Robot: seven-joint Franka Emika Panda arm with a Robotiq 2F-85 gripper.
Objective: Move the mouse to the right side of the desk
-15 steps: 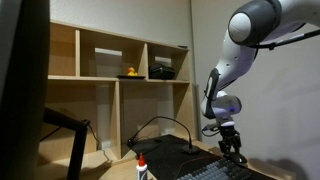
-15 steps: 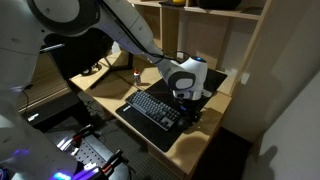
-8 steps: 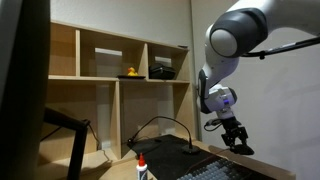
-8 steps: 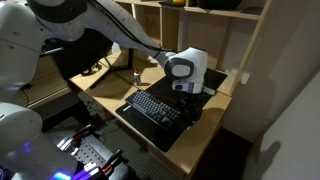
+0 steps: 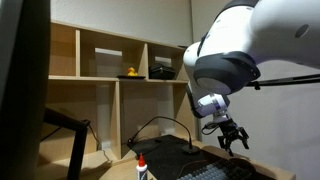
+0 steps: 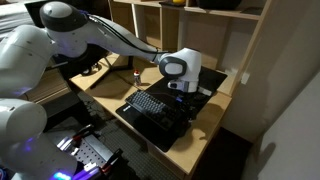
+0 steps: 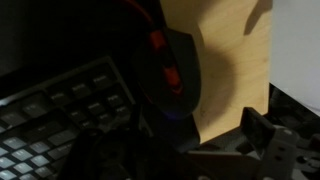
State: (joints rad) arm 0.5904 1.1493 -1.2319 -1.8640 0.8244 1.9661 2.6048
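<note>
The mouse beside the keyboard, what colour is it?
The mouse is black with red accents on top, clearest in the wrist view.

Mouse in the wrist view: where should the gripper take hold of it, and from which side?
Probably across its two long sides at mid-body, coming down from above. The mouse lies flat beside the keyboard, long and humped, so its narrow width suits the open gripper better than its length.
</note>
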